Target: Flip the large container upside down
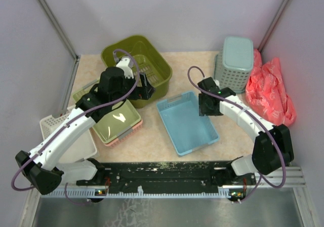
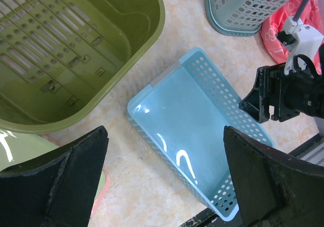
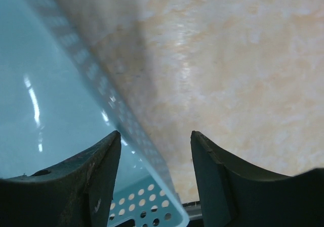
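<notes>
Large container (image 1: pixel 129 47): olive-green tub, mouth up, at the far left of the table (image 1: pixel 202 60); not yet turned.

Left gripper (image 1: pixel 146 90): jaws spread wide and empty, poised just off the tub's near right corner, above the gap toward the blue tray (image 1: pixel 186 123). Right gripper (image 1: pixel 206 107): jaws parted, straddling the blue tray's right wall and clamping nothing. Suggested handling: bring the left jaws over the tub's near rim, one finger inside the wall and one outside, and close firmly on the lip. Then lift and roll the tub away from the pale-green tray (image 1: pixel 117 120), so it lands mouth down on bare table. A mid-wall grip looks steadier than one on the rounded corner.
</notes>
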Action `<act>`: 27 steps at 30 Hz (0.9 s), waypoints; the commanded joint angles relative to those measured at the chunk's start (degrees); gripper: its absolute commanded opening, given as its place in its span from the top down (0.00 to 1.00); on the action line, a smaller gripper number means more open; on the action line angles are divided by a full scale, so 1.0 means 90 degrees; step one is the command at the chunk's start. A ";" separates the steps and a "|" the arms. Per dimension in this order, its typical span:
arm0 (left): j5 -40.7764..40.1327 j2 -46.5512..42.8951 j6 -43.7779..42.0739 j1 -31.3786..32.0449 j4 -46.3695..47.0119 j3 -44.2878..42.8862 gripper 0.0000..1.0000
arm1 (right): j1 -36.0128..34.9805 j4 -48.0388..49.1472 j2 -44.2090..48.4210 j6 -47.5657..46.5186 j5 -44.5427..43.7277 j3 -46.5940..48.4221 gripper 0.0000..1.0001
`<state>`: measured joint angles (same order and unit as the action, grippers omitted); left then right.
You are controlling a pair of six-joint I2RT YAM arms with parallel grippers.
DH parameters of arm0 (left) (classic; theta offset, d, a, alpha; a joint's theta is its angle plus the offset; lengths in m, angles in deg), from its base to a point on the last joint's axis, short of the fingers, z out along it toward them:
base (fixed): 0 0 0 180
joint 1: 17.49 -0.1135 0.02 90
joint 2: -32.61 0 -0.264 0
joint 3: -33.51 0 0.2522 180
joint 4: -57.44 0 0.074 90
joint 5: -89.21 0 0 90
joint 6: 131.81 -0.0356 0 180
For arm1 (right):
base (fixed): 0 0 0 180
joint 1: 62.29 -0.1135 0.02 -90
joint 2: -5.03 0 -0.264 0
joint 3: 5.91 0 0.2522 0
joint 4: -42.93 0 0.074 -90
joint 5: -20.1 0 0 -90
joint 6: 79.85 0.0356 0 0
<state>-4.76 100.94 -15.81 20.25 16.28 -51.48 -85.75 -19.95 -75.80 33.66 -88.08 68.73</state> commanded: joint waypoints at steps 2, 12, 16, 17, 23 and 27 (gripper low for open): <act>0.0152 -0.0028 0.0452 0.0126 -0.0070 0.0144 0.00 | 0.1078 -0.0115 -0.0028 0.0438 -0.0390 -0.0068 0.43; 0.0283 -0.1031 0.0050 0.0216 -0.0948 0.0382 0.00 | -0.1090 0.0444 0.1442 0.0855 0.0668 0.0279 0.34; 0.0450 -0.1788 0.0191 0.0212 -0.1505 0.0447 0.00 | -0.1827 0.0400 0.1344 0.1325 0.0803 0.0221 0.36; 0.0449 -0.2005 0.0256 0.0215 -0.1581 0.0606 0.00 | -0.2045 0.0481 0.1264 0.1299 0.0820 0.0185 0.37; 0.0569 -0.2630 0.0714 0.0218 -0.2088 0.0908 0.00 | -0.2734 0.0692 0.0305 0.1398 0.0448 0.0109 0.33; 0.0738 -0.2621 0.0801 0.0219 -0.2272 0.0846 0.00 | -0.2741 0.0986 -0.0146 0.1455 0.0225 -0.0086 0.39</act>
<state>-0.28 76.90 -10.48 22.02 -0.47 -44.26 -110.28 -14.82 -74.67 45.09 -82.74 68.95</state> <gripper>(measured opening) 0.997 0.650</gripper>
